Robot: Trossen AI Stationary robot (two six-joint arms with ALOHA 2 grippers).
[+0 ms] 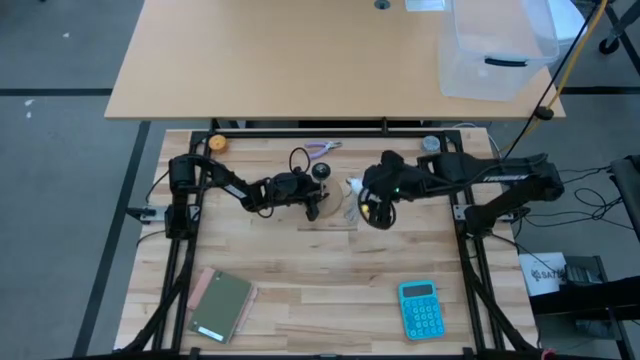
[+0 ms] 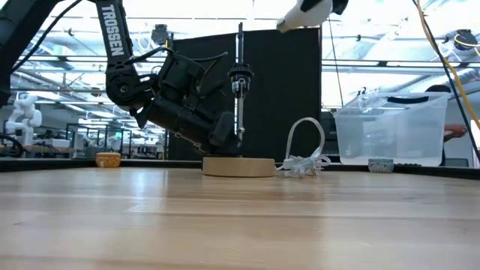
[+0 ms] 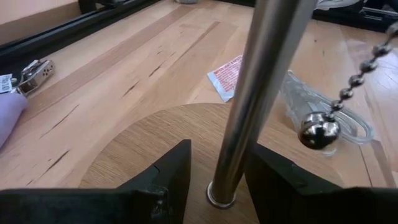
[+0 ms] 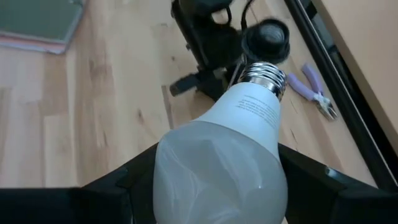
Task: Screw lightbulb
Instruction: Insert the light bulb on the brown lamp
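Note:
The lamp stands on its round wooden base, with a metal rod rising to the black socket, which also shows in the high view. My left gripper is part open around the rod low down and also shows in the low view. My right gripper is shut on the whitish lightbulb. It holds it high above the table, to the right of the socket. The bulb's silvery screw end points at the socket, a little short of it. My left gripper has the rod's lowest part, just above the wooden base, between its two fingers. The fingers come slanting down from the table's left and lie across the rod. The lamp stands upright on its base. My right gripper pinches the bulb's rounded glass body between its two fingers, one on each side. The fingers come from the table's right, along the bulb. The bulb is lifted clear, with its screw end away from the gripper.
A coiled clear cord with a red label lies beside the base. A pull chain with a ball hangs by the rod. Purple pliers lie behind the lamp. A blue calculator and a notebook lie near the front.

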